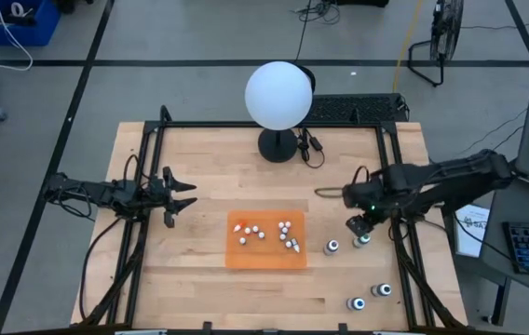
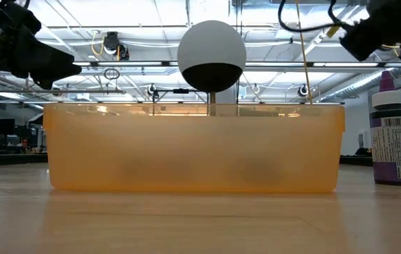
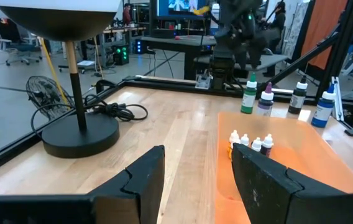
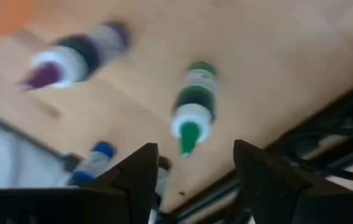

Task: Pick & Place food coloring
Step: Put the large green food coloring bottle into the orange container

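From above you see the right gripper over the green-topped dark bottle, beside the purple-topped bottle; small whitish bottles lie in the translucent orange plastic tray. The left gripper waits, fingers parted (well apart from the tray). At table level the purple bottle stands right of the tray. Your right wrist camera shows parted fingers empty above the green bottle.

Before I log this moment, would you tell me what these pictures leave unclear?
- Small white-capped bottles in the translucent orange plastic tray: low view, tray wall hides them.
- Their colours: high view, too small.
- Green-capped bottle's label: right wrist view, blurred.
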Controlling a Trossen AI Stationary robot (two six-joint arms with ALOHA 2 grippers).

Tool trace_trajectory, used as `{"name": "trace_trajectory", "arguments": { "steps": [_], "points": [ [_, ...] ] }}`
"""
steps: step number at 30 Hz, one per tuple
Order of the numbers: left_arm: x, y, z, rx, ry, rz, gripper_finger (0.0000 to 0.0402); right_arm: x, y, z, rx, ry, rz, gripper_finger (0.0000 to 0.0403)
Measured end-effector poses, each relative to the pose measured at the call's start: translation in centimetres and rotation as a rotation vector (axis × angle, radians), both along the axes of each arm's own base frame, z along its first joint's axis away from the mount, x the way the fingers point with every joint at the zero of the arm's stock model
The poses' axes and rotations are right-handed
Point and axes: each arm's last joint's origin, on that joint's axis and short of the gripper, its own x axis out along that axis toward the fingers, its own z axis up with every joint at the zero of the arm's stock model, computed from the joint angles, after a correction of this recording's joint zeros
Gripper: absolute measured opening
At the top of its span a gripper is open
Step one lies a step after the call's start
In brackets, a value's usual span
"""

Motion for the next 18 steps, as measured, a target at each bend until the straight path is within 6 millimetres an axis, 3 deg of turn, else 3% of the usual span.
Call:
{"name": "trace_trajectory", "arguments": {
  "steps": [8, 18],
  "points": [
    [0.0, 0.0, 0.0, 0.0, 0.0, 0.0, 0.0186, 0.5, 1.9, -3.1, -0.02, 0.014, -0.017, 0.0196],
    [0.0, 0.0, 0.0, 0.0, 0.0, 0.0, 0.0187, -0.3, 2.8, -6.3, -0.025, 0.04, -0.035, 0.0196]
  ]
}}
